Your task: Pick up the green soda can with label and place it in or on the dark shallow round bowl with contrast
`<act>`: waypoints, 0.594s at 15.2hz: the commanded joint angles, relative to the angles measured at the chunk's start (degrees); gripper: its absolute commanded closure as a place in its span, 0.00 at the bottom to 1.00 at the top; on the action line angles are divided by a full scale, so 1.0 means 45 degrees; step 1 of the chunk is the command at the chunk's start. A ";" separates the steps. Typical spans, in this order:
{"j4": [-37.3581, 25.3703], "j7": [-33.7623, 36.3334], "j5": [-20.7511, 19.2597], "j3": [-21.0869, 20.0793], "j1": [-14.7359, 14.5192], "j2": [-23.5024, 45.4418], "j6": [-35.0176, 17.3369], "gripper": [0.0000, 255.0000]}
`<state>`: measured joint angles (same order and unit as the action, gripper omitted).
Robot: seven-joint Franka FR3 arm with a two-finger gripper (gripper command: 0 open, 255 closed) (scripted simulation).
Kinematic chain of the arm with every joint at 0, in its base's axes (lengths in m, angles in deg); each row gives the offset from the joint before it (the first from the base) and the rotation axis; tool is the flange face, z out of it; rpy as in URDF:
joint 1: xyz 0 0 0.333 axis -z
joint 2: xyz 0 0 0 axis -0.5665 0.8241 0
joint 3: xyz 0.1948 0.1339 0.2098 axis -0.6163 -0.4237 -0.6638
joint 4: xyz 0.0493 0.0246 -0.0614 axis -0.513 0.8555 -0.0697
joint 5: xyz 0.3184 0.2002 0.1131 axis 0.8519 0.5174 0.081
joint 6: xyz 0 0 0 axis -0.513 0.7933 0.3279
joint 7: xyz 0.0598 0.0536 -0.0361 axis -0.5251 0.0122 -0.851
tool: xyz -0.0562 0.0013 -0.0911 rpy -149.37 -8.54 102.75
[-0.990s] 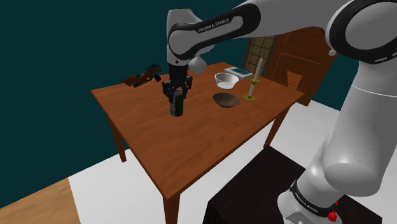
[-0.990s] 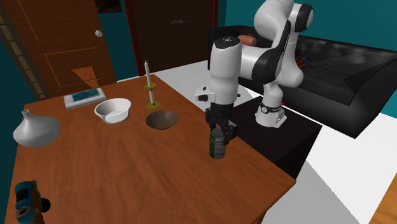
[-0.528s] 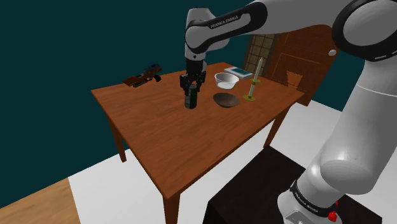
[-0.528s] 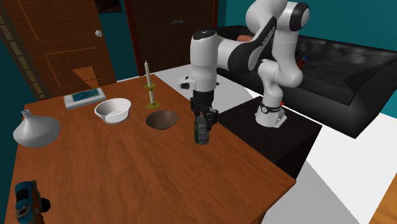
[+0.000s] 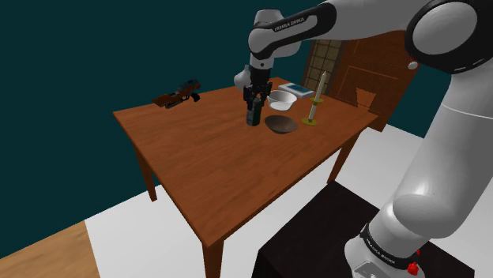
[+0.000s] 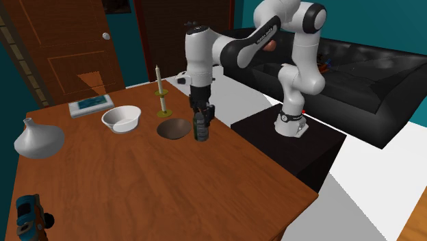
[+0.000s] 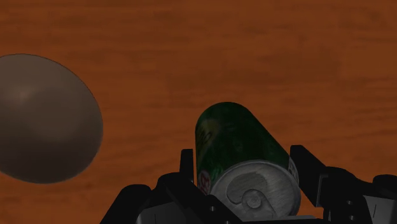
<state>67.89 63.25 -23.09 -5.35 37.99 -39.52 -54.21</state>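
Readable text: "FRANKA EMIKA", white capitals on the arm's forearm link (image 5: pixel 289 22), at 1 o'clock in the shoulder view. Similar white lettering runs round the dark base ring (image 5: pixel 385 253) of the arm, at 5 o'clock in that view, but it is too small to read. In the second exterior view, a dark band (image 6: pixel 263 37) on the arm at 1 o'clock carries white lettering, not legible. The green can (image 7: pixel 236 141) in the wrist view has pale yellow-green label marks on its side toward 9 o'clock and a white-and-red patch near the silver top. No word can be made out on it.
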 commanded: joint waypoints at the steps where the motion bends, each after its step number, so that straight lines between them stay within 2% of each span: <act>1: -0.0213 -0.0625 0.0038 0.0246 0.0345 0.0108 0.0096 1.00; 9: -0.1827 -0.2875 0.0269 0.1111 0.1680 0.1126 0.0706 1.00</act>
<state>60.84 52.00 -22.09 -0.94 44.56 -35.52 -51.14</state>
